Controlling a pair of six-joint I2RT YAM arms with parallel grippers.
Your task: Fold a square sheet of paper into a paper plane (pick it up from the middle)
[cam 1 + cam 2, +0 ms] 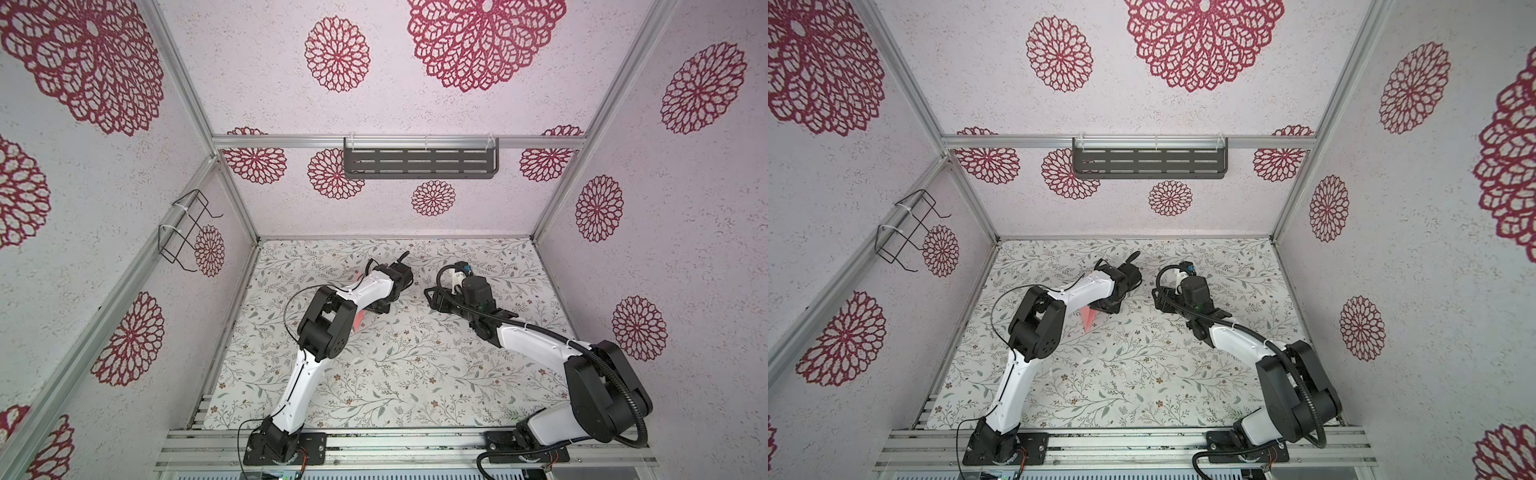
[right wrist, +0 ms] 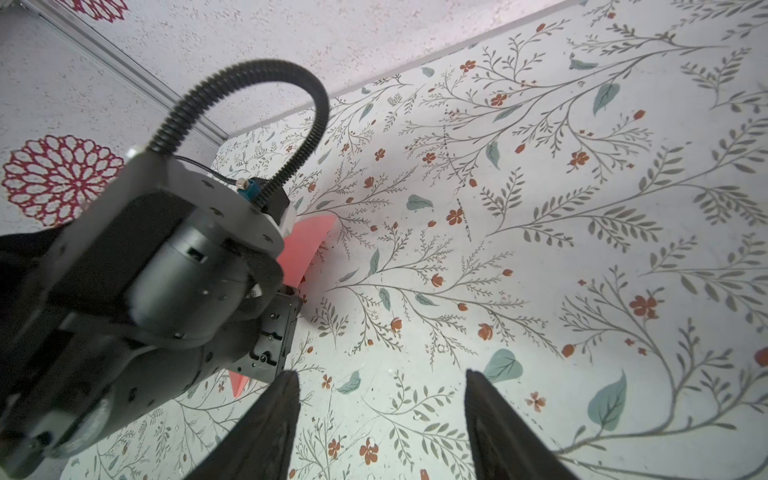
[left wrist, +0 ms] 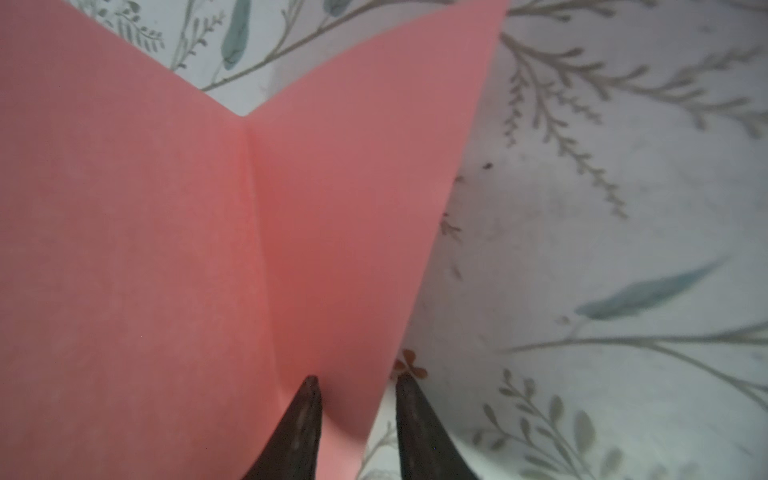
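Creased square sheet of paper (image 3: pixel 145 249): one flap between parted jaws of left gripper (image 3: pixel 359 382), unclamped. Right gripper (image 2: pixel 380 374), at its 3 o'clock, spread, empty. Edges should be aligned before pinching.

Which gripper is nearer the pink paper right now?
Left. The left gripper straddles one flap of the creased pink paper, jaws apart. The right gripper hangs open over the floral table, apart from the paper.

The salmon-pink square sheet of paper (image 3: pixel 166 249) is lying on the floral table (image 3: pixel 623 208), its halves standing up from a centre crease.
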